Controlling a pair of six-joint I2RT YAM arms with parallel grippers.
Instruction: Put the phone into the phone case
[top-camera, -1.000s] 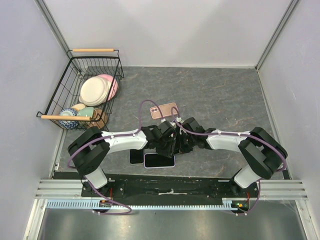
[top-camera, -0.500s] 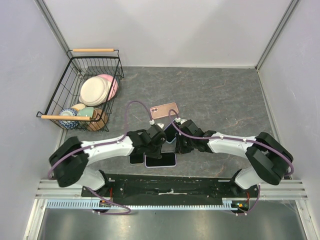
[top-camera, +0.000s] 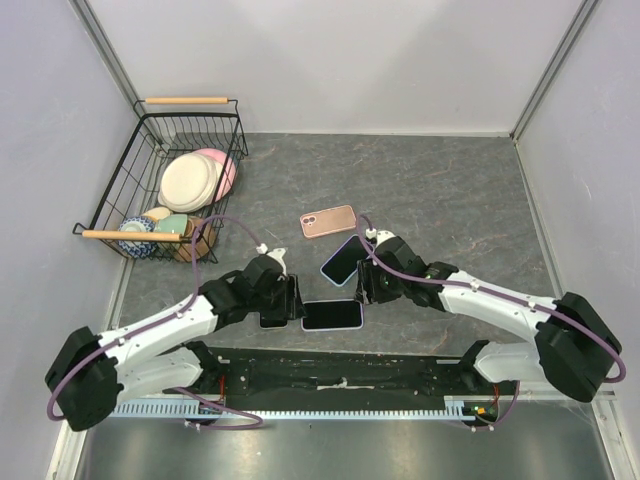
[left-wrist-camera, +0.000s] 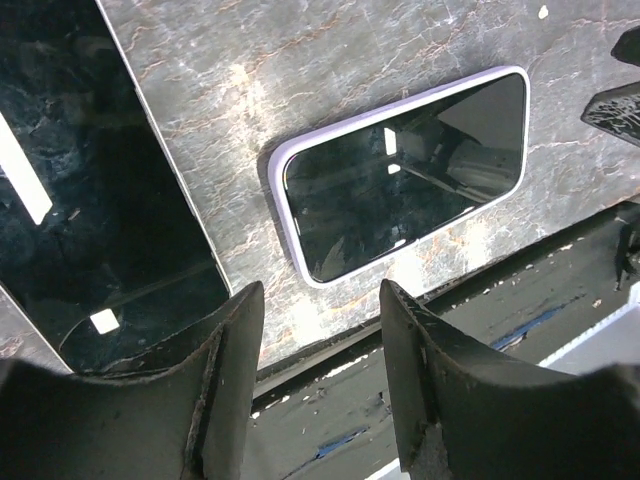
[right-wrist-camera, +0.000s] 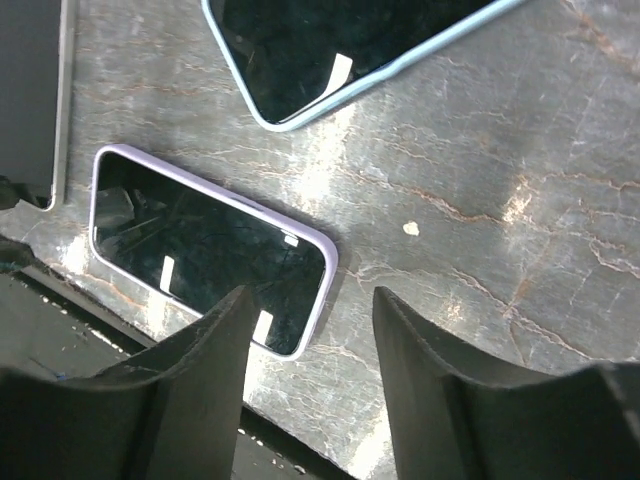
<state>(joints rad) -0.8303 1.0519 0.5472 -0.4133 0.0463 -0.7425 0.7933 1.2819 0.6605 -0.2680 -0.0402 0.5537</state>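
The phone (top-camera: 332, 315) lay flat and screen-up at 6 o'clock on the grey marbled tabletop (top-camera: 450, 190), close to the near edge. It was seated in the lavender case (left-wrist-camera: 288, 220), whose rim ran all the way around the dark glass. No tool touched it.

The left tool (left-wrist-camera: 320, 288) hung at the phone's 9 o'clock, its fingers (left-wrist-camera: 225, 380) spread apart with only bare tabletop between them. The right tool (right-wrist-camera: 312, 292) hovered at about the phone's 1 o'clock, its fingers likewise apart and holding nothing.

A second phone with a pale blue rim (top-camera: 343, 259) lay askew at 12 o'clock from the cased one. A pink phone (top-camera: 328, 221) sat farther out on the same line, back up with its camera showing. A dark slab (left-wrist-camera: 110, 220) rested at the cased phone's 9 o'clock, partly under the left arm. At 10 o'clock on the tabletop stood a black wire basket (top-camera: 115, 195) holding plates (top-camera: 190, 180) and bowls.
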